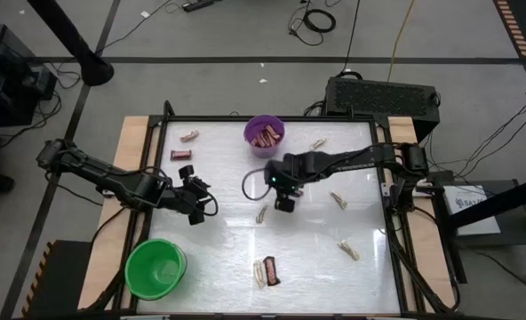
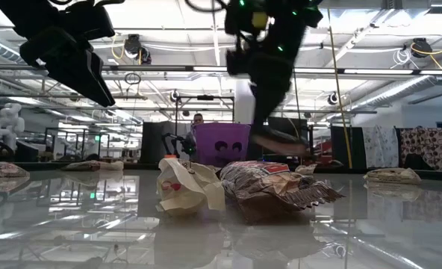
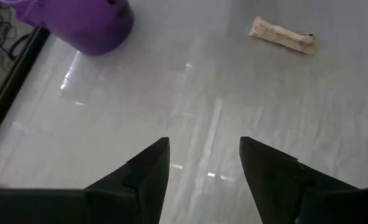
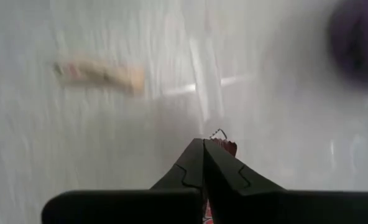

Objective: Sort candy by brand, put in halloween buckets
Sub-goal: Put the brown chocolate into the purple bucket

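Observation:
My right gripper (image 1: 283, 203) hangs over the table's middle, near the purple bucket (image 1: 265, 135), and is shut on a dark maroon candy bar (image 2: 281, 142). The purple bucket holds several maroon bars. The green bucket (image 1: 155, 268) stands at the near left. My left gripper (image 1: 201, 209) waits open and holds nothing, between the two buckets. Loose candy lies flat on the table: a cream piece (image 1: 262, 213) near my right gripper, and a cream piece and a maroon bar together (image 1: 266, 271) near the front edge. My right gripper pinches the maroon bar between its two shut fingers. Only a wrapper corner (image 4: 226, 145) shows past the fingertips in the right wrist view. The fingers slant steeply down from above. In the low view the bar (image 2: 281, 142) sits under the fingers, lifted clear of the table.
More candy lies scattered: a cream piece (image 1: 189, 137) and a maroon bar (image 1: 182, 155) at the far left, and cream pieces at the far right (image 1: 319, 142), right (image 1: 338, 201) and near right (image 1: 349, 251). A black frame (image 1: 387, 222) edges the table.

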Robot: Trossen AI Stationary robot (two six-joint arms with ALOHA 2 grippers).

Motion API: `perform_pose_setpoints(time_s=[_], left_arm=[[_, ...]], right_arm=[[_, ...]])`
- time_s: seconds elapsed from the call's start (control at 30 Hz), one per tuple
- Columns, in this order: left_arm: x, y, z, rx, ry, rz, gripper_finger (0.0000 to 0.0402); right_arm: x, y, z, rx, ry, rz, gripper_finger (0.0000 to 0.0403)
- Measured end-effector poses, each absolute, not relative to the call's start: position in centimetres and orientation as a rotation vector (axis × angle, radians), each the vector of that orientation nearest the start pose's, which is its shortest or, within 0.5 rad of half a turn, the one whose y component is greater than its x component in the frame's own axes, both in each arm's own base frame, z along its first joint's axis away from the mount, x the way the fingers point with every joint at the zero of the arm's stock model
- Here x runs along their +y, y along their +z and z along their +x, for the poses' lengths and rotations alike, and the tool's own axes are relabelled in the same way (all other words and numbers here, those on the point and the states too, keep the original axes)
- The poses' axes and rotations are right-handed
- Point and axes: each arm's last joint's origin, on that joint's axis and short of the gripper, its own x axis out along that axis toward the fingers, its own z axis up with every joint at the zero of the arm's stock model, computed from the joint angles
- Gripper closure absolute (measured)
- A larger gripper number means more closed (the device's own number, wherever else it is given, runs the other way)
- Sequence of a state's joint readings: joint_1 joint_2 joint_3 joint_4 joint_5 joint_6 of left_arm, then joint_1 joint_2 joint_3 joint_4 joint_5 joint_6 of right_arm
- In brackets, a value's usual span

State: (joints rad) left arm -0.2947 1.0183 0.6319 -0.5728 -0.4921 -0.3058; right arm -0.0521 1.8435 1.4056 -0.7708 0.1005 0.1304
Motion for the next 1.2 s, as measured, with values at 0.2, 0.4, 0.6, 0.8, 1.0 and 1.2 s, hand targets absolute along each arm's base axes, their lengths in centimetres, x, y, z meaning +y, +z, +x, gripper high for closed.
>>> perform_pose_setpoints(time_s=[0.2, 0.4, 0.6, 0.8, 1.0, 1.2], left_arm=[[-4.1, 21.5, 18.1, 0.845, 0.311, 0.081, 0.0199], [-4.1, 21.5, 18.1, 0.841, 0.295, 0.068, 0.0199], [-4.1, 21.6, 18.2, 0.838, 0.293, 0.066, 0.0199], [-4.1, 21.6, 18.2, 0.838, 0.293, 0.066, 0.0199], [-4.1, 21.5, 18.1, 0.845, 0.296, 0.067, 0.0199], [-3.0, 21.5, 18.1, 0.868, 0.369, 0.035, 0.0199]], right_arm=[[-5.8, 24.8, 38.8, 1.022, -0.194, 0.031, 0.0403], [-10.5, 27.8, 39.9, 0.766, -0.171, 0.021, 0.0403], [-15.0, 29.3, 39.5, 0.597, -0.244, 0.021, 0.0403], [-18.6, 29.0, 38.4, 0.583, -0.329, 0.044, 0.0402], [-20.3, 26.6, 38.6, 0.634, -0.307, 0.093, 0.0402], [-20.5, 25.9, 38.9, 0.650, -0.309, 0.092, 0.0402]])
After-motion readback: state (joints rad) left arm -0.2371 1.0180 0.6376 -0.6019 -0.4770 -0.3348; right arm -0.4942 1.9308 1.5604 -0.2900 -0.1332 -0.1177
